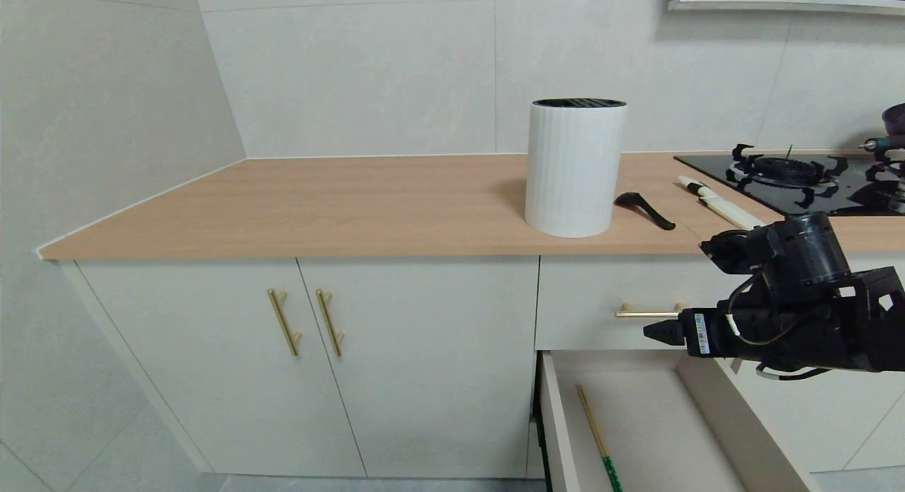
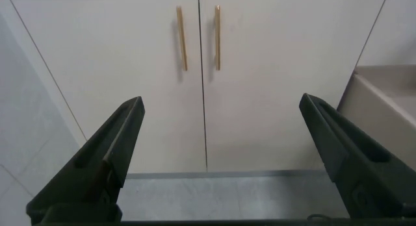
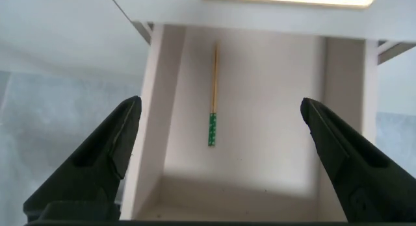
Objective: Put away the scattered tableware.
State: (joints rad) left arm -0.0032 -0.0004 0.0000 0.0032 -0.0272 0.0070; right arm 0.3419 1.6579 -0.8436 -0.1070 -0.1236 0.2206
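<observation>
My right hand [image 3: 220, 115] hangs released over the open drawer [image 1: 555, 421] at lower right, my left hand [image 2: 221, 115] released too; the black spoon [image 1: 643, 209] on the surface [image 1: 353, 209] right of centre looks light, stiff, slick, so I'd pinch its handle midway.

Above the drawer [image 1: 555, 414], the right gripper [image 1: 654, 331] is cased in black and tapered; a cylindrical housing [image 1: 809, 244], looped cable [image 1: 741, 322] and white label [image 1: 700, 334] are seen.

No writing anywhere is clear enough to read.
</observation>
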